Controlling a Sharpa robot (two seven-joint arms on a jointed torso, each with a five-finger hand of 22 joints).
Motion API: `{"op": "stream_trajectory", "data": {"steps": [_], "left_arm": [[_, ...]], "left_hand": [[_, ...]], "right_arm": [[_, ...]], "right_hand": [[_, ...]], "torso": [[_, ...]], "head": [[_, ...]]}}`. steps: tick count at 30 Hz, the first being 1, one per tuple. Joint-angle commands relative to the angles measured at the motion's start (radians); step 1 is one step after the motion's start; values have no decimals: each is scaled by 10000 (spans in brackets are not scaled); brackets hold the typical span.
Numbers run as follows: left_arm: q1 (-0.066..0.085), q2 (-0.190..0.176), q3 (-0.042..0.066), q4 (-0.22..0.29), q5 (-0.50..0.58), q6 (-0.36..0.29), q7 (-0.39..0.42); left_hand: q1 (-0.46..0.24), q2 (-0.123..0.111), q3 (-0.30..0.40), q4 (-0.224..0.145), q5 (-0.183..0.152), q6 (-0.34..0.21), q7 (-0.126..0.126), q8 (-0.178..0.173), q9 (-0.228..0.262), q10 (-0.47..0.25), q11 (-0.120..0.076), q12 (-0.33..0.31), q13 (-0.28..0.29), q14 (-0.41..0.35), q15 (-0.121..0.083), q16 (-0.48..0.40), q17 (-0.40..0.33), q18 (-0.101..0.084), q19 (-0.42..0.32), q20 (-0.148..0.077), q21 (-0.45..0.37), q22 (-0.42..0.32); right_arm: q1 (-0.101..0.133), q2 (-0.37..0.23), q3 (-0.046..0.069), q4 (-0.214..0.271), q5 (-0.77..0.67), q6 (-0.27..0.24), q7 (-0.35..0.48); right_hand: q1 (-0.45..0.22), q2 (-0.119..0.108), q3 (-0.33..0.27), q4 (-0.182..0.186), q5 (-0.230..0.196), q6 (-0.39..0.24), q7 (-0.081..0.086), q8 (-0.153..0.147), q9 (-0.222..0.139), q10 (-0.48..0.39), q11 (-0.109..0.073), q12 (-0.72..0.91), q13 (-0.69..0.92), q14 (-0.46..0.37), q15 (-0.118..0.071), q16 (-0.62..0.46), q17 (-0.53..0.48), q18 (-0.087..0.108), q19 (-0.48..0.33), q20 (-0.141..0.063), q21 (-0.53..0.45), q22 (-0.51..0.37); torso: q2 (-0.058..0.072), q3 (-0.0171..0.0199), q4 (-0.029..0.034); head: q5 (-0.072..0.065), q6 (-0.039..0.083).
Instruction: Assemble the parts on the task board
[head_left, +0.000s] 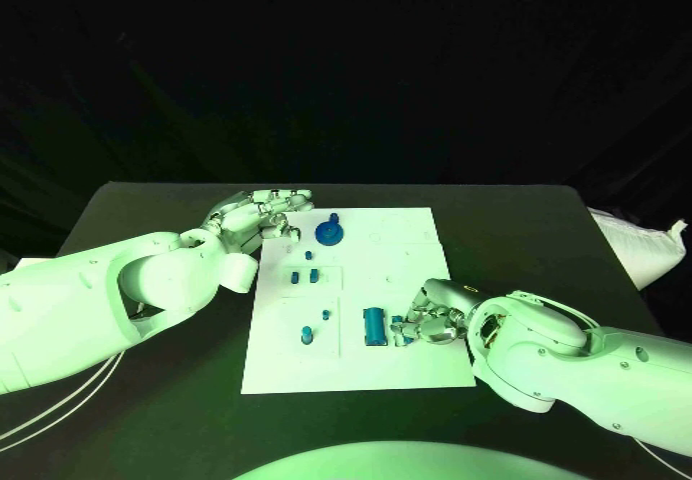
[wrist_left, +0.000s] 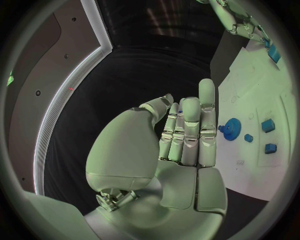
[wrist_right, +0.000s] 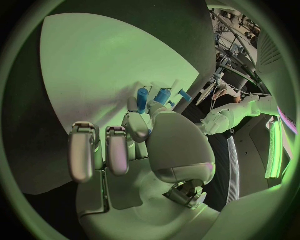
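Observation:
The white task board lies mid-table. On it are a blue gear, small blue parts below it, two more lower down, and a blue cylinder on its side. My left hand hovers at the board's far left corner. Its fingers are stretched out and hold nothing, with the gear beyond them. My right hand is at the board's near right part. Its thumb and a finger pinch a small blue part beside the cylinder. The pinched part pokes out past the fingertips.
A white bag lies at the table's right edge. Bare black table surrounds the board on all sides. Both forearms reach in from the near corners.

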Motion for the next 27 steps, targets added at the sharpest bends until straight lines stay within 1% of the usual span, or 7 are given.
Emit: {"op": "stream_trajectory", "data": {"steps": [1, 5, 12, 15, 19, 23, 27], "left_arm": [[5, 17, 6, 32, -30, 229, -6], [5, 11, 6, 32, -30, 235, -18], [5, 6, 6, 26, -30, 257, -42], [5, 2, 6, 24, -30, 261, -46], [5, -4, 5, 16, -30, 268, -46], [5, -8, 4, 12, -30, 272, -46], [5, -10, 4, 13, -30, 279, -44]], "left_hand": [[-12, 69, -53, 4, 25, -88, 0, 33, -2, -52, 10, 14, -15, -73, 20, -57, -10, 100, -39, 6, -60, -9], [-21, 68, -65, 8, 24, -93, 2, 39, -3, -60, 14, 22, -16, -79, 22, -57, -19, 100, -42, 7, -63, -11], [-21, 68, -65, 8, 24, -93, 2, 39, -3, -60, 14, 22, -16, -79, 22, -57, -19, 100, -42, 7, -63, -11], [-21, 68, -65, 8, 24, -93, 2, 39, -3, -60, 14, 22, -16, -79, 22, -57, -19, 100, -42, 7, -63, -11], [-35, 70, -79, 16, 22, -99, 5, 45, -3, -68, 17, 30, -17, -88, 26, -58, -33, 99, -44, 10, -67, -13], [-38, 72, -82, 18, 23, -100, 6, 47, -3, -71, 17, 32, -17, -99, 26, -71, -60, 99, -45, 11, -68, -14], [-38, 73, -83, 19, 23, -101, 6, 49, -3, -73, 17, 34, -17, -108, 27, -79, -79, 99, -46, 11, -69, -15]], "right_arm": [[-10, 47, -3, 42, -279, 311, 9], [-10, 56, -3, 69, -290, 329, 25], [-9, -14, -3, 168, -378, 309, 56], [-10, -60, -3, 220, -424, 295, 65], [-10, -214, -1, 386, -530, 270, 81], [-8, -386, 5, 502, -602, 292, 93], [-7, -511, 13, 506, -612, 416, 119]], "right_hand": [[-188, 86, -160, 7, -68, 109, -2, 86, 32, 120, -18, 170, 112, 857, -79, 78, 1462, -140, 218, -58, 85, 544], [-568, 234, -510, 23, -168, 149, -31, 113, 83, 168, -41, 304, 221, 872, -96, 129, 1544, -156, 252, -71, 131, 618], [-1777, 472, -1627, 41, -1608, 190, -64, 161, 205, 222, -66, 441, 379, 889, -119, 197, 1660, -177, 292, -88, 193, 723], [-2006, 474, -1916, 45, -1907, 187, -63, 167, 233, 227, -67, 445, 401, 891, -113, 205, 1674, -179, 297, -91, 202, 739], [-2139, 506, -2137, 43, -2080, 194, -68, 178, 261, 241, -67, 477, 436, 899, -117, 229, 1714, -187, 311, -89, 223, 776], [-2137, 524, -2164, 36, -2089, 198, -70, 181, 267, 248, -68, 500, 452, 904, -117, 247, 1743, -190, 316, -89, 231, 788], [-1464, 606, -2252, -98, -1977, 184, -75, 186, 313, 253, -72, 485, 479, 904, -120, 248, 1750, -191, 318, -92, 236, 801]], "torso": [[1, 0, 3], [3, 4, -6], [-3, 11, 0], [1, 12, -2], [2, 20, -5], [-2, 3, -22], [6, 7, -15]], "head": [[-1, -6], [6, -18], [11, -32], [17, -36], [28, -44], [25, -43], [13, -35]]}}
